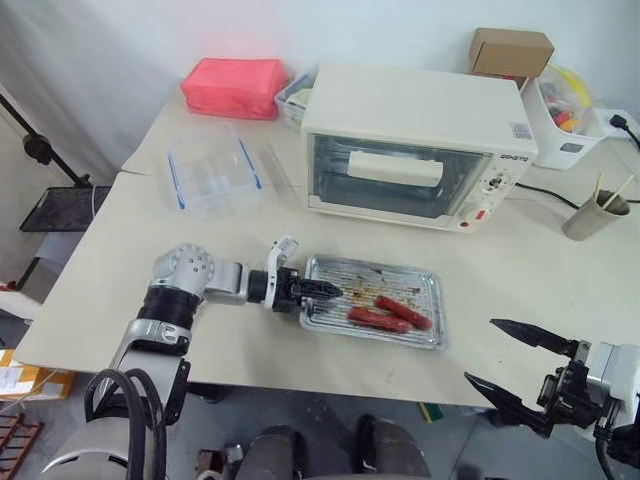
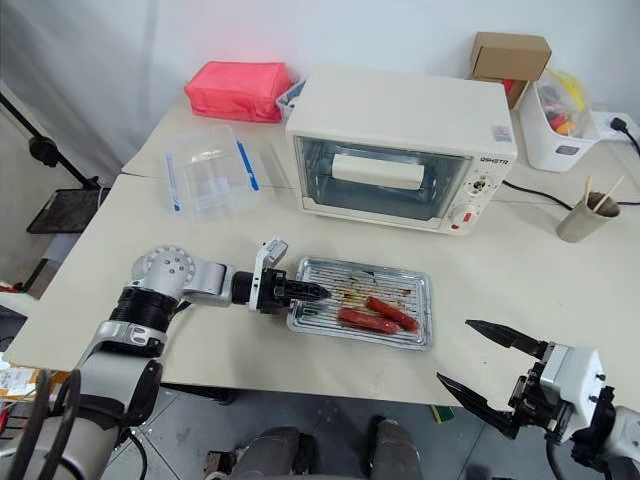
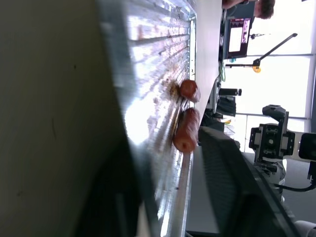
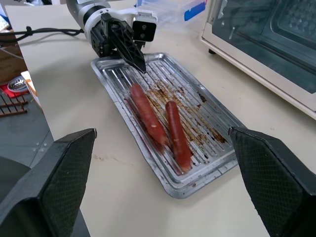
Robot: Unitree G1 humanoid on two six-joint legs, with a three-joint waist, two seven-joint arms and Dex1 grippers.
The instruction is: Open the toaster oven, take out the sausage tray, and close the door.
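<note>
The sausage tray (image 1: 375,264), silver and ridged, lies flat on the table in front of the toaster oven (image 1: 410,105) with two red-brown sausages (image 1: 403,312) on it. My left gripper (image 1: 325,290) reaches in level at the tray's left short edge. In the left wrist view its jaws stand apart with the tray rim (image 3: 148,163) between them. The door (image 1: 390,180) looks shut, its cream handle across the glass. My right gripper (image 1: 482,350) hovers wide open off the table's front right, away from the tray (image 4: 207,168).
A clear plastic container with blue clips (image 1: 213,170) and a pink box (image 1: 233,87) sit at the back left. Behind the oven are a cardboard box (image 1: 510,50) and a white bin (image 1: 565,120). A cup with sticks (image 1: 595,215) stands at the right.
</note>
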